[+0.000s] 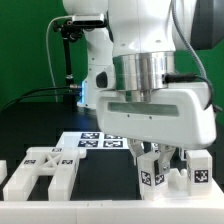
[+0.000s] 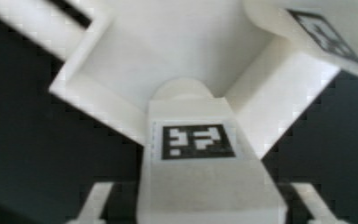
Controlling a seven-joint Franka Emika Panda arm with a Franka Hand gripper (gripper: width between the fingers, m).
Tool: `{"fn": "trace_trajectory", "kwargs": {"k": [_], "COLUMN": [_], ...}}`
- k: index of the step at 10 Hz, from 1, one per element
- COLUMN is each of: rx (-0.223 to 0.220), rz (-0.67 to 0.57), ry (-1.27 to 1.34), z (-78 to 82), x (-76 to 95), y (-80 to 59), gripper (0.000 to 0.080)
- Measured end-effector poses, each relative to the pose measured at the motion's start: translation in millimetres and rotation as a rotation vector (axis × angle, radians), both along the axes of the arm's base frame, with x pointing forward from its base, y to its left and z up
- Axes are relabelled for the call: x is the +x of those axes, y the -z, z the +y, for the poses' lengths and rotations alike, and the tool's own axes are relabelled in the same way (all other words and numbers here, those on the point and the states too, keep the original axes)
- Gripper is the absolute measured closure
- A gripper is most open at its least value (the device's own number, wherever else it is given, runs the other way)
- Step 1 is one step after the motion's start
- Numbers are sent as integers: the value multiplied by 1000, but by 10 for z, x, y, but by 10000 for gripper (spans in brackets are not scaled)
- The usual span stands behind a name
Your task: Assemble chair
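Exterior view first: one arm (image 1: 150, 50), one claw (image 1: 166, 165), and I see several white chair pieces on the dark worktop (image 1: 100, 185); a tagged post (image 1: 155, 178) sits right under the claw between its fingers; a second tagged block (image 1: 198, 168) stands just beside the claw on the exterior view's right; one slotted panel (image 1: 40, 170) lies well apart from the claw on the exterior view's left; the marker board (image 1: 100, 140) lies flat behind the claw, several tags on it.

Wrist view: the tagged post (image 2: 197, 175) fills the gap of the claw (image 2: 197, 205), one tag facing the camera; beyond it is an angled white panel (image 2: 140, 50), with another tag at its far corner; honestly can't tell if the claw is actually pinching the post or just straddling it.
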State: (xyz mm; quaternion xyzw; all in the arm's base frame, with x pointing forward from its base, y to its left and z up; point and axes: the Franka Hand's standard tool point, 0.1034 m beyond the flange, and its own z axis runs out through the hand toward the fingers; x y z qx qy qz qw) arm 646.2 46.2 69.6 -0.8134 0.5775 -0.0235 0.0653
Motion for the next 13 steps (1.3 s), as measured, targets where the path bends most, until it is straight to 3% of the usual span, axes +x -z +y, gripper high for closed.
{"fn": "trace_trajectory", "kwargs": {"k": [2, 4, 8, 10, 11, 12, 13], "rx": [49, 65, 58, 57, 61, 74, 87], "rz": [43, 66, 78, 75, 57, 36, 24], "ry": [340, 494, 546, 531, 460, 417, 402], "z": [13, 33, 23, 24, 37, 48, 58], "x": [2, -18, -51, -45, -20, -31, -86], "y": [4, 16, 24, 11, -114, -321, -495], "gripper": [512, 512, 512, 227, 227, 160, 152]}}
